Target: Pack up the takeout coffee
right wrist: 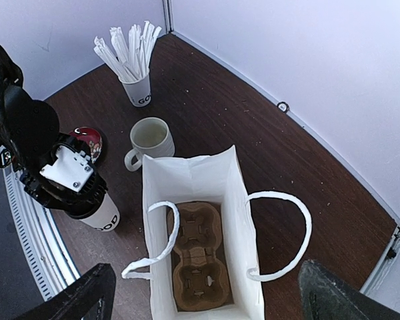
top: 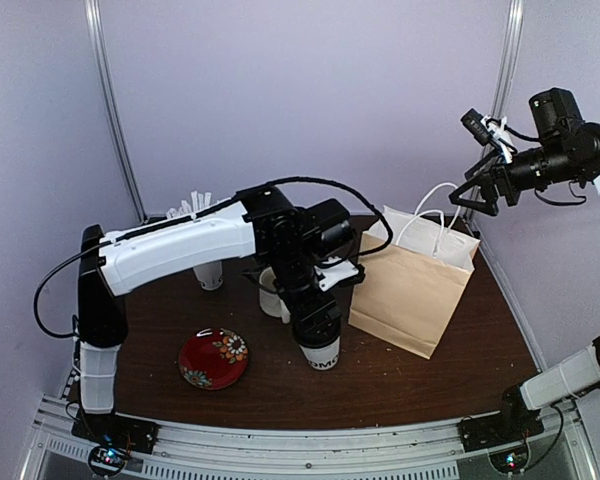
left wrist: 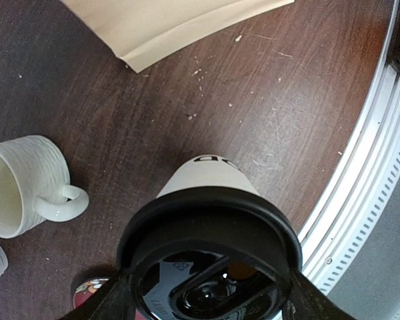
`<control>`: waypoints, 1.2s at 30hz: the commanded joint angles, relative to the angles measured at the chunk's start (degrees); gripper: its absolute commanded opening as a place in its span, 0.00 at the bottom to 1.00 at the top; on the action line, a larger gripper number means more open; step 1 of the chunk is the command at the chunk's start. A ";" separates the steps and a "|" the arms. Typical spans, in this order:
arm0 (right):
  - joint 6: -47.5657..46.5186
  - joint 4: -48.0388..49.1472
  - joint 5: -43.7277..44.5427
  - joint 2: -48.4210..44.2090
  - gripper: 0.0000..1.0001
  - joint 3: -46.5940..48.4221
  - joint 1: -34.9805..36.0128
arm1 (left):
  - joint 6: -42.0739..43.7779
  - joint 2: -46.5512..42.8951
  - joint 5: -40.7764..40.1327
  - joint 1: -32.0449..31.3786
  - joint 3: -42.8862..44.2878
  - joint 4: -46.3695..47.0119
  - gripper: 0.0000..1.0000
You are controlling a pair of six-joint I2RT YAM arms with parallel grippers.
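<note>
The packing is barely getting under way: the takeout coffee [right wrist: 104,215] is standing outside the paper bag [top: 410,290], just beside its left side. The left gripper [top: 320,338] is clasping it from above around the black lid [left wrist: 210,267]. Whether it is touching the table cannot be told. The cardboard carrier [right wrist: 199,260] inside the bag is sitting empty. The right gripper [top: 478,192] is hovering high above, jaws spread wide. The cup is showing white paper, bold black lettering, lid apparently seated.
</note>
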 commanded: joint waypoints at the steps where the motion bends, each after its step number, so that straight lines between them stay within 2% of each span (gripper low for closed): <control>1: -0.06 -0.67 0.04 -0.93 0.99 0.22 -0.33 | 0.55 3.62 -0.46 -1.01 4.95 -3.32 0.66; 8: -0.23 0.02 -0.34 -0.95 0.99 -0.84 -0.33 | 0.00 5.85 -2.18 -1.83 5.91 -3.99 0.66; 18: -0.41 0.12 -1.19 -0.57 0.99 -1.13 -0.33 | 0.85 7.44 -1.63 -2.38 5.54 -3.94 0.72; 19: -0.41 0.01 -1.35 -0.57 0.99 -1.13 -0.28 | 1.05 7.48 -1.39 -2.43 5.50 -3.98 0.74; 20: -0.48 0.01 -1.53 -0.58 0.99 -1.13 -0.31 | 1.36 7.49 -1.30 -2.44 5.54 -3.95 0.93; 21: -0.42 0.03 -1.65 -0.59 0.99 -1.13 -0.32 | 1.58 7.43 -1.42 -2.40 5.54 -4.04 0.97; 23: -0.41 -0.12 -1.84 -0.66 0.99 -0.98 -0.28 | 2.06 6.99 -1.78 -2.39 5.78 -4.17 0.97; 30: -3.00 -2.38 -4.69 -0.57 0.99 0.76 0.42 | 6.20 -2.37 -7.23 -2.34 6.10 -4.50 0.98; 33: -5.76 -4.16 -4.81 -0.30 0.99 2.64 3.73 | 6.93 -8.49 -12.38 -1.13 2.96 -1.98 0.98; 36: -7.87 -5.78 -4.40 0.80 0.99 4.91 8.96 | 2.78 -14.36 -14.33 3.57 -2.09 1.66 0.98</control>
